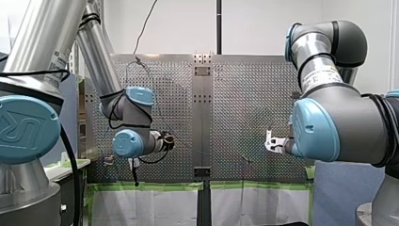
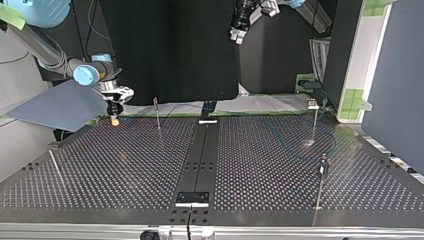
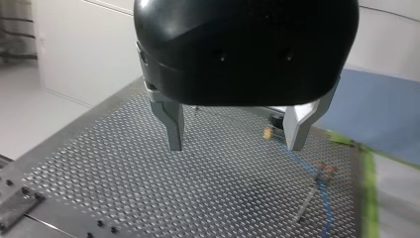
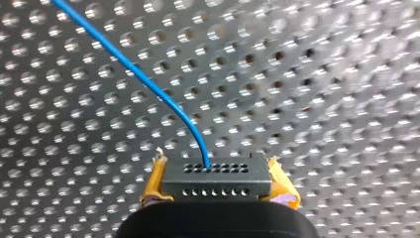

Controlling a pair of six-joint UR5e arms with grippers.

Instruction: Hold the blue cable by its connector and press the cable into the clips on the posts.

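Note:
My right gripper (image 4: pixel 217 168) is shut on the black connector (image 4: pixel 218 181), with a yellow pad (image 4: pixel 156 179) on each side of it. The blue cable (image 4: pixel 138 74) leaves the connector and runs away over the perforated table. In the top view my right gripper (image 2: pixel 115 120) hangs low over the table's far left corner. My left gripper (image 3: pixel 235 144) hovers open and empty above the table, its metal fingers (image 3: pixel 171 124) wide apart. Ahead of it the blue cable (image 3: pixel 319 186) passes the clip on a thin post (image 3: pixel 322 171); whether it sits in the clip I cannot tell.
Thin posts stand on the perforated table (image 2: pixel 125 170): one (image 2: pixel 157 112) near my right gripper, two more (image 2: pixel 315 117) (image 2: pixel 322 175) at the top view's right. A black rail (image 2: pixel 200 155) runs down the table's middle. Green tape (image 3: pixel 369 178) marks the table's edge.

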